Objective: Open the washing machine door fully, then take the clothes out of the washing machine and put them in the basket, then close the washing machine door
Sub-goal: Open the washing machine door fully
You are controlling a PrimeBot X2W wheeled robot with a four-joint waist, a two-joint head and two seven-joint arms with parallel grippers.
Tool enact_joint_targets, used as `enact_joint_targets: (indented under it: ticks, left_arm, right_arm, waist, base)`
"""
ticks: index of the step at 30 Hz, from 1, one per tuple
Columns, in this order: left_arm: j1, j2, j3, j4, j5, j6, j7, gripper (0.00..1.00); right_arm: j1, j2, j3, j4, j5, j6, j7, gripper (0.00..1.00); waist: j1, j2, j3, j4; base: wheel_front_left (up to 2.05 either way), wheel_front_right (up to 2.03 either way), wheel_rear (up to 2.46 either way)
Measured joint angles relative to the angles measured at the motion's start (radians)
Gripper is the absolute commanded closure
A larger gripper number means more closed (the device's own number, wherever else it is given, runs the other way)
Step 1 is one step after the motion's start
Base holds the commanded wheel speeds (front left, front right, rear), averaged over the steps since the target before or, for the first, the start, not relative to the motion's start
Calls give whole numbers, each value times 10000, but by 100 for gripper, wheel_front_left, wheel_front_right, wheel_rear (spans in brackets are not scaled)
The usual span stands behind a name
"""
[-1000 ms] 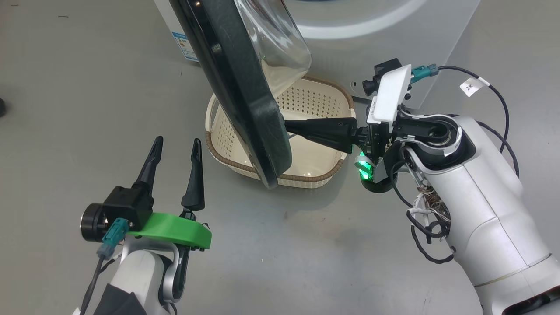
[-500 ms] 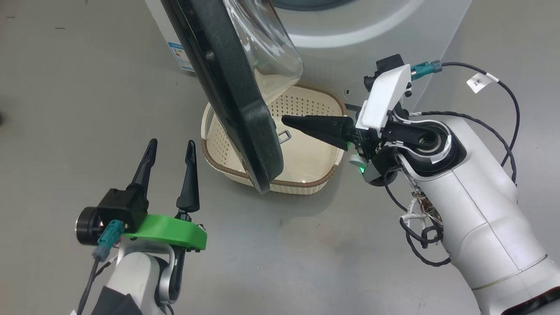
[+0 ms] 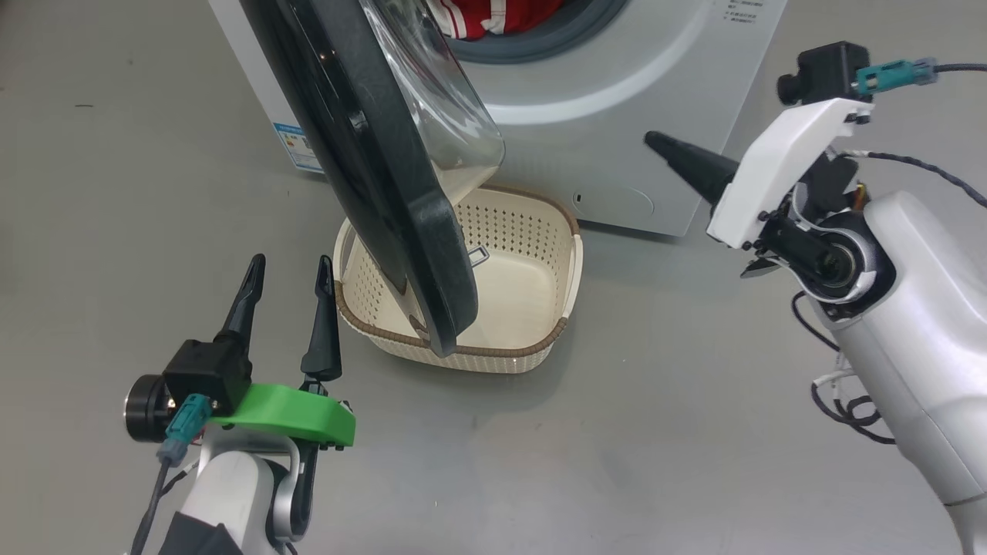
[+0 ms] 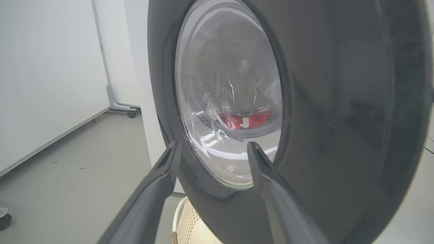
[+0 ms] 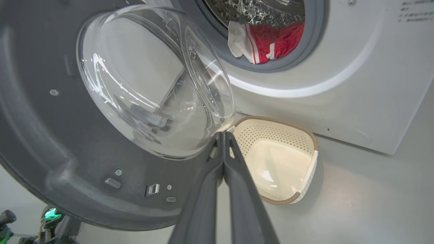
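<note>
Change: the right gripper (image 3: 651,139) has backed out from behind the washing machine door (image 3: 370,154) and off the basket (image 3: 532,356). It's now up at the right, well apart from both. The camera has shifted too.
Right arm: fingers pinched together, holding nothing, aimed at the washing machine (image 3: 617,100) front.
Left arm: the left gripper (image 3: 291,264) sits low near the door's outer face, fingers spread wide and holding nothing.
Door: part open, with a glossy black ring and bulging clear glass; its lower edge is over the basket.
Load: the clothes (image 3: 478,15), red with white stripes, are in the perforated steel drum.
Basket: cream, perforated, brown woven rim, just in front of the machine.

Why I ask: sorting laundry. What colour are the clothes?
The clothes: red, white stripes; right wrist view.
</note>
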Motion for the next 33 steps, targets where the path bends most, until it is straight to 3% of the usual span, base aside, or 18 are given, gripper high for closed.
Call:
enact_joint_targets:
  ticks: [7, 11, 17, 24, 25, 26, 27, 33]
  left_arm:
    - [232, 2, 215, 65, 169, 0, 0, 0]
    - [321, 4, 368, 69, 244, 0, 0, 0]
    - [446, 4, 619, 77, 318, -2, 0, 0]
    - [763, 4, 871, 105, 330, -19, 0, 0]
    - [813, 6, 905, 115, 330, -38, 0, 0]
    - [863, 6, 932, 128, 330, -50, 0, 0]
    - [917, 8, 953, 146, 330, -61, 0, 0]
    - [1244, 12, 1080, 159, 332, -90, 0, 0]
  right_arm:
    - [281, -1402, 525, -441, -3455, -6, -2558, 100]
    - [736, -1628, 566, -560, -4577, -107, -3900, 100]
    - [1756, -1651, 408, -558, -5392, -1101, -5507, 100]
    - [3054, -1555, -94, -449, -5476, -2188, -6939, 100]
    - [3218, -1513, -171, -431, -5474, -2236, -7097, 71]
    - [3394, -1473, -226, -416, -5474, -2265, -7262, 16]
    - [3565, -1432, -268, -401, -5474, -2295, -7321, 0]
    - [4426, -1246, -516, -376, -5613, -2314, -7317, 0]
  waist:
    - [0, 0, -381, -287]
    - [0, 1, -540, -506]
    - [0, 1, -768, -824]
    - [0, 0, -1091, -1110]
    - [0, 0, -1137, -1146]
    - [0, 0, -1185, -1184]
    - [0, 0, -1230, -1221]
    - [0, 0, -1435, -1503]
  base:
    - [0, 0, 0]
    - [0, 0, 0]
    - [0, 0, 0]
    - [0, 0, 0]
    - [0, 0, 0]
    - [0, 0, 0]
    - [0, 0, 0]
    - [0, 0, 0]
